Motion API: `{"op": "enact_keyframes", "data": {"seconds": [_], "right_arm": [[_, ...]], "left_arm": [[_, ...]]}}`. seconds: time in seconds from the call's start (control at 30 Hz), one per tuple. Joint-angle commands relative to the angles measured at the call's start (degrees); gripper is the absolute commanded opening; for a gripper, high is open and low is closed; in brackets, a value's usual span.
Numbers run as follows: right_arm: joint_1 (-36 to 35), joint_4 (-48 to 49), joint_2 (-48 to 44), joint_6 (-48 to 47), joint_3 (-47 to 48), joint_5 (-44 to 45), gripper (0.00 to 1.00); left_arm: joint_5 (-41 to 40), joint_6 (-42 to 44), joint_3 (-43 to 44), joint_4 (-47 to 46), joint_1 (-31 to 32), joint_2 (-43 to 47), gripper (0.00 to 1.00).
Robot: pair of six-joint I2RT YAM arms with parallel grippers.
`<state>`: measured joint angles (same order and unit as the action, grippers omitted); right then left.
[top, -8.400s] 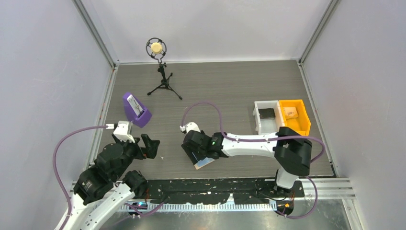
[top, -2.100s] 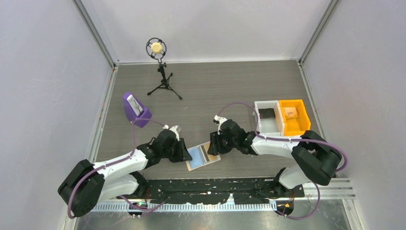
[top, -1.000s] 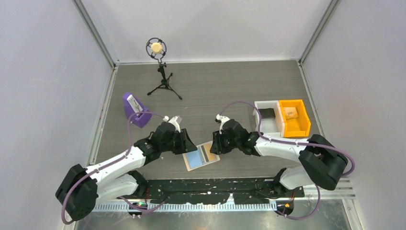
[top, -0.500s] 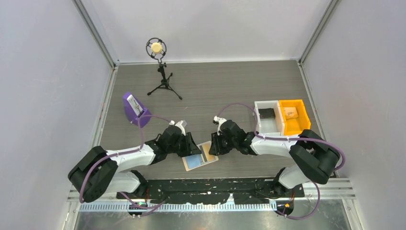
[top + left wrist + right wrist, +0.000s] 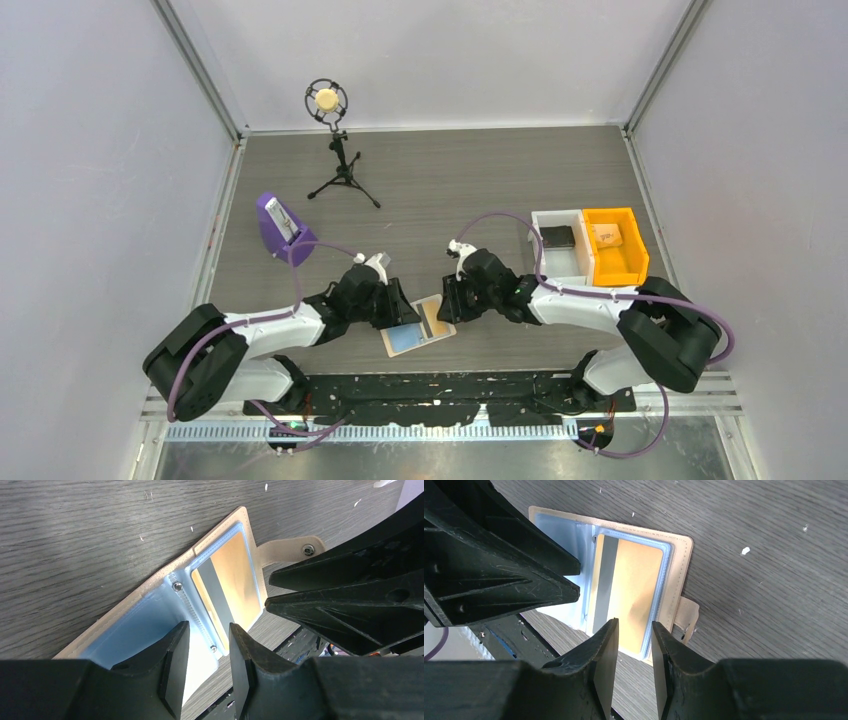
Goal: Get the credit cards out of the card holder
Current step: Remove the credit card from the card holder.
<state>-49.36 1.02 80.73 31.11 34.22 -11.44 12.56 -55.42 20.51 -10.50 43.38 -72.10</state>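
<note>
POS: card holder (image 5: 405,340) lies open flat on table (image 5: 450,180) | credit card (image 5: 634,595) sits in its clear sleeve | left pincer (image 5: 207,630), right pincer (image 5: 634,627) slightly spread, pinching nothing | HANDLING: I judge card stiff, light, slick; pinch edge at sleeve mouth, pin soft holder

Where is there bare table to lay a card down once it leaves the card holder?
The widest bare patch is the middle of the table, between the microphone stand and the white bin. A smaller one lies just past the purple stand, toward the centre. It is crowded around the card holder, where the left gripper and right gripper meet.
</note>
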Motion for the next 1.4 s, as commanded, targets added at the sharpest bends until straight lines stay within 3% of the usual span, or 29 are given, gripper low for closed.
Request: {"op": "enact_keyframes", "data": {"seconds": [0.0,0.83,1.17,1.3,1.37], "right_arm": [[-0.03,1.28,-0.93,-0.91,1.82,0.35,0.37],[-0.03,8.74,5.16,2.74,-2.54,-3.87,0.26],[-0.03,8.83,4.78,3.33,-3.8,-3.19,0.25],[-0.03,9.06,5.16,3.51,-4.17,-3.23,0.24],[-0.04,9.14,5.2,3.57,-4.3,-3.24,0.24]], "left_arm": [[-1.13,0.22,-0.47,-2.11,0.22,0.5,0.37],[-0.07,-1.01,-1.88,-7.36,0.3,-2.9,0.37],[1.34,-5.13,-5.34,-14.79,0.31,-1.8,0.25],[1.95,-6.67,-6.76,-19.11,0.31,-1.59,0.16],[2.41,-7.25,-6.89,-20.27,0.26,-1.83,0.07]]}}
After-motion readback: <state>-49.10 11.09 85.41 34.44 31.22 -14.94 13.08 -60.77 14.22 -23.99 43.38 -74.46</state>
